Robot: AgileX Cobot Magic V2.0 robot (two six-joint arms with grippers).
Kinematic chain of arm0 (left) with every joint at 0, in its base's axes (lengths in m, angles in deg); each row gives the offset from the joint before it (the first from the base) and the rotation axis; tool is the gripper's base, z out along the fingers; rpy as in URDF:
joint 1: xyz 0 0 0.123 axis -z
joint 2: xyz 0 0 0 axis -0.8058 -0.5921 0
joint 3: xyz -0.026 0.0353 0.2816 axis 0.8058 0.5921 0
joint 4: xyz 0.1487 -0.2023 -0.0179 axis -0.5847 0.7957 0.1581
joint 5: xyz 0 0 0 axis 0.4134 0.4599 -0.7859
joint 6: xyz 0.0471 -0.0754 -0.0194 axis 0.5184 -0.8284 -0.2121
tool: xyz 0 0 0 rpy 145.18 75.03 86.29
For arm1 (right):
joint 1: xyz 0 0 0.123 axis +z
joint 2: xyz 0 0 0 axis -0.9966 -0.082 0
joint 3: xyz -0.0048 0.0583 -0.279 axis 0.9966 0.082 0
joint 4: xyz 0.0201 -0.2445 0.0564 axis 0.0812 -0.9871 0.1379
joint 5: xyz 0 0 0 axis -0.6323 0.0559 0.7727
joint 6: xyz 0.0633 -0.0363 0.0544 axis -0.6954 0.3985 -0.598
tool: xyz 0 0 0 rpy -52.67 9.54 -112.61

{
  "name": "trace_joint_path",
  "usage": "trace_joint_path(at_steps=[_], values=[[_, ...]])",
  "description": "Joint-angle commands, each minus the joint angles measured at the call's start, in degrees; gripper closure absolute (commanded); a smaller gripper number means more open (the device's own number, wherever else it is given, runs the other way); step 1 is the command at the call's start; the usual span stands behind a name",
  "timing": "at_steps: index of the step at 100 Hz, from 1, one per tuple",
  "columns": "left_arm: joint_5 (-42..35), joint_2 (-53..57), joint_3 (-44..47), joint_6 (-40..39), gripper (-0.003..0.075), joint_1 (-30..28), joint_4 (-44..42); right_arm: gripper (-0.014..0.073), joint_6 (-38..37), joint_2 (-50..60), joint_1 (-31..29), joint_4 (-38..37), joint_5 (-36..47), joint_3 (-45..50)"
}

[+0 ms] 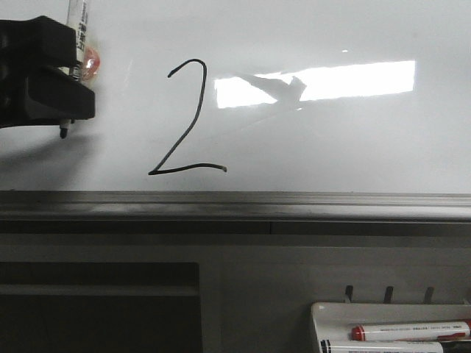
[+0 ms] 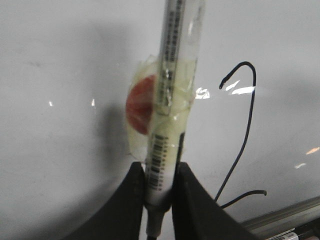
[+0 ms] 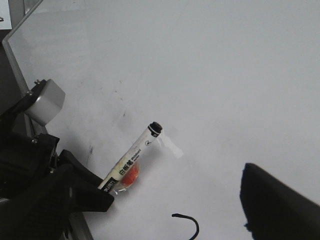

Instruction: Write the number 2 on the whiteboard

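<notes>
The number 2 (image 1: 193,123) is drawn in thin black line on the whiteboard (image 1: 331,147), left of a bright light reflection. My left gripper (image 1: 85,73) is at the far left, left of the digit, shut on a white marker (image 1: 79,29) with an orange-red blob taped to it; its tip points down. The left wrist view shows the fingers gripping the marker (image 2: 172,75), with the 2 (image 2: 248,127) beside it. In the right wrist view I see the marker (image 3: 135,155), the digit's hook (image 3: 192,222) and one right finger (image 3: 280,205) with nothing held.
The board's grey metal lower edge (image 1: 235,206) runs across the view. A small white tray (image 1: 324,323) at the bottom right holds a red-capped marker (image 1: 408,331) and another marker. A dark recess (image 1: 96,309) lies at the lower left.
</notes>
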Motion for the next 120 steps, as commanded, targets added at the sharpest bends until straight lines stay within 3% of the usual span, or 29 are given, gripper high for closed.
trace_joint_path(at_steps=[1,24,70,79,96,101,120], values=[[-2.21,0.11,-1.99,-1.81,0.0741,-1.06,1.57,-0.0003,0.41,1.55,-0.31,0.44,2.29,-2.03],[1.37,-2.47,-2.03,-1.81,0.0741,-4.9,1.47,-0.0003,0.41,1.55,-0.31,0.44,0.86,-2.03],[1.64,-2.47,-2.27,-2.35,0.0736,-4.87,0.73,-0.0003,0.41,1.55,-0.31,0.44,0.58,-2.03],[1.95,-2.47,-2.31,-2.35,0.0664,-4.87,0.73,-0.0003,0.41,1.55,-0.31,0.44,0.58,-2.03],[1.05,-2.47,-2.31,-2.35,0.0346,-4.87,1.1,-0.0003,0.41,1.55,-0.31,0.44,0.45,-2.03],[1.05,-2.47,-2.31,-2.35,0.0286,-4.87,1.1,-0.0003,0.41,1.55,-0.31,0.44,0.45,-2.03],[2.47,-1.14,-2.31,-2.35,0.0261,-4.87,1.1,-0.0003,0.41,1.55,-0.31,0.44,0.56,-2.03]])
